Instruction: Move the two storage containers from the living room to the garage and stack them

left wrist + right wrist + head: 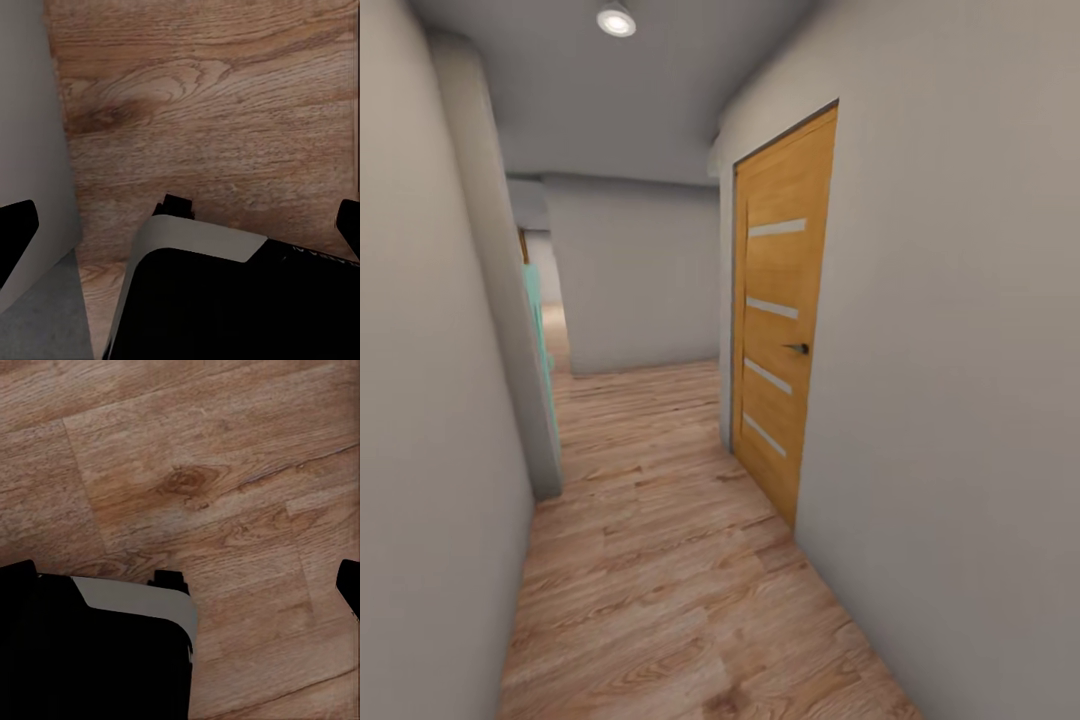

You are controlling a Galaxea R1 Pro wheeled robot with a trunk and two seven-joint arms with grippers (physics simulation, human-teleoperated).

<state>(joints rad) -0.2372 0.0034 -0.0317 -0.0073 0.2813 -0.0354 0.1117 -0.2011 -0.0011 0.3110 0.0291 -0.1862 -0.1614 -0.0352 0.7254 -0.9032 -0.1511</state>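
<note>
The pale wood-plank floor [680, 560] is nearest, running away down a narrow corridor between grey walls [960, 400]. Next in size is the honey-coloured door [780, 320], shut, with four pale slats and a dark handle [797, 348]; I take it as my landmark. Beyond the door the hall meets a blank grey wall and bends off; opposite the door, a sliver of mint-green [538, 330] pokes past a wall corner, too cut off to name. A ceiling lamp [616, 19] glows above.

Down at the wrists, both cameras look at planks and the robot's dark base [225, 300]. The left gripper [187, 225] and right gripper [187, 581] each show dark fingertips [16, 232] far apart at the picture edges, so both are spread and carry nothing.

No storage container is anywhere around this door. I judge the robot is in transit, heading to fetch a tub; next it must keep driving, hugging neither wall.
</note>
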